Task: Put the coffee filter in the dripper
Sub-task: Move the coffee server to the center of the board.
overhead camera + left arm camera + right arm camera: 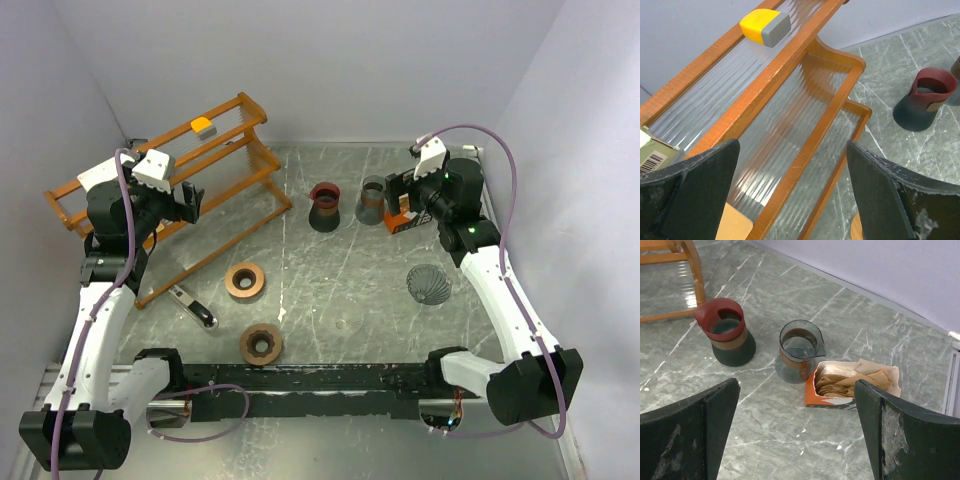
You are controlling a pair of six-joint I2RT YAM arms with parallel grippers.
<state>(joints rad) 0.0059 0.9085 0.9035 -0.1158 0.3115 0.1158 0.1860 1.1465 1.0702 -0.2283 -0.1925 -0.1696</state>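
Overhead, the right hand [797, 435] — spread, like the left hand [792, 192] — half hides the filter box [813, 391].

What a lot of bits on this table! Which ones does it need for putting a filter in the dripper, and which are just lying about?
Needed:
- brown paper filters in the orange box
- dark ribbed cone-shaped dripper

Lying about:
- red-rimmed dark carafe
- grey glass carafe
- orange wooden rack
- yellow-and-grey block
- two brown wooden rings
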